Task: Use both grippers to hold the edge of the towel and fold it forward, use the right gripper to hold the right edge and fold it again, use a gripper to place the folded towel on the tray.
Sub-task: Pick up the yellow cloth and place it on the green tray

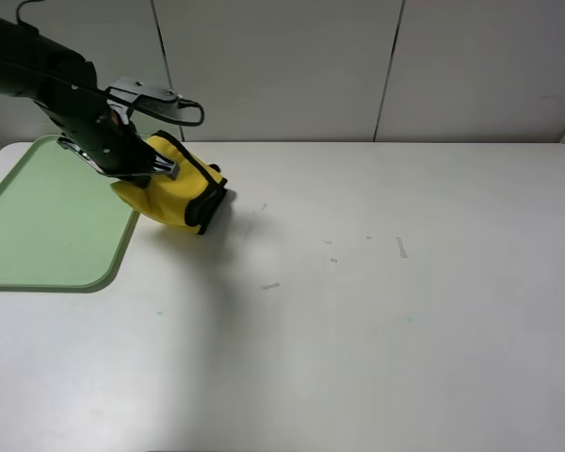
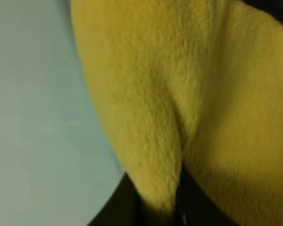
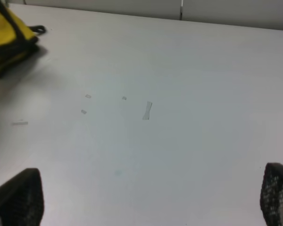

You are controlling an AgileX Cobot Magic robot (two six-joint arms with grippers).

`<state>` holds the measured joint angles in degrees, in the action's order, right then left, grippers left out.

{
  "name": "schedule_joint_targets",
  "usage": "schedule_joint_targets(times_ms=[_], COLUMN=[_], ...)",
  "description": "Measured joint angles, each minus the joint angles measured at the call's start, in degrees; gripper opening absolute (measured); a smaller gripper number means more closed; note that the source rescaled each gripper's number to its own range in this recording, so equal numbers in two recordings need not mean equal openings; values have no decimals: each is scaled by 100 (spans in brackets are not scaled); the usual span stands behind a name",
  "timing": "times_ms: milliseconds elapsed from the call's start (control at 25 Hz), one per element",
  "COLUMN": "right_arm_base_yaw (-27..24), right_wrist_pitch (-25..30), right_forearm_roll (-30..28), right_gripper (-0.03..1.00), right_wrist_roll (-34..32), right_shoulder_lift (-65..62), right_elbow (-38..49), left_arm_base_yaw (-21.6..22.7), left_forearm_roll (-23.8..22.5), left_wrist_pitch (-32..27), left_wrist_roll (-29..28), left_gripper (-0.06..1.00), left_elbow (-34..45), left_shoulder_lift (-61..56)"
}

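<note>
The towel (image 1: 177,193) is a folded yellow bundle hanging in my left gripper (image 1: 139,166), which is shut on it just off the tray's right rim, at the back left of the table. Its black edge (image 1: 210,202) faces right. The pale-green tray (image 1: 47,221) lies flat on the left with nothing on it. Yellow pile of the towel (image 2: 179,94) fills the left wrist view. My right gripper (image 3: 148,195) stands open over bare table, and its fingers (image 3: 19,197) frame the right wrist view. There the towel (image 3: 7,37) shows far off in a corner.
The white table (image 1: 377,311) carries only a few small scraps of tape (image 1: 401,247) near its middle. A pale panelled wall (image 1: 282,66) runs along the back edge. The right arm does not show in the exterior view.
</note>
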<state>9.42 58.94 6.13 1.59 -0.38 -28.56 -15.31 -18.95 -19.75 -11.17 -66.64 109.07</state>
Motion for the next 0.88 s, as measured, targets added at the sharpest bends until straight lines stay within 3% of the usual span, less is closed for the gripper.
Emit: schedule_joint_targets(times_ms=[160, 360, 640, 880], right_arm_base_yaw=[0, 0, 0, 0], right_wrist_pitch=[0, 0, 0, 0], right_forearm_roll=[0, 0, 0, 0], right_gripper=[100, 100, 100, 100], right_wrist_roll=[0, 0, 0, 0], right_shoulder_lift=[0, 0, 0, 0], right_elbow=[0, 0, 0, 0], left_arm_base_yaw=[618, 1212, 1642, 1742], left_forearm_roll=[-382, -474, -681, -720], left_wrist_pitch=[-35, -149, -149, -104], left_wrist_roll=[128, 341, 354, 354], left_gripper=[9, 9, 9, 9], left_elbow=[0, 0, 198, 278], left_shoulder_lift=[17, 63, 63, 68])
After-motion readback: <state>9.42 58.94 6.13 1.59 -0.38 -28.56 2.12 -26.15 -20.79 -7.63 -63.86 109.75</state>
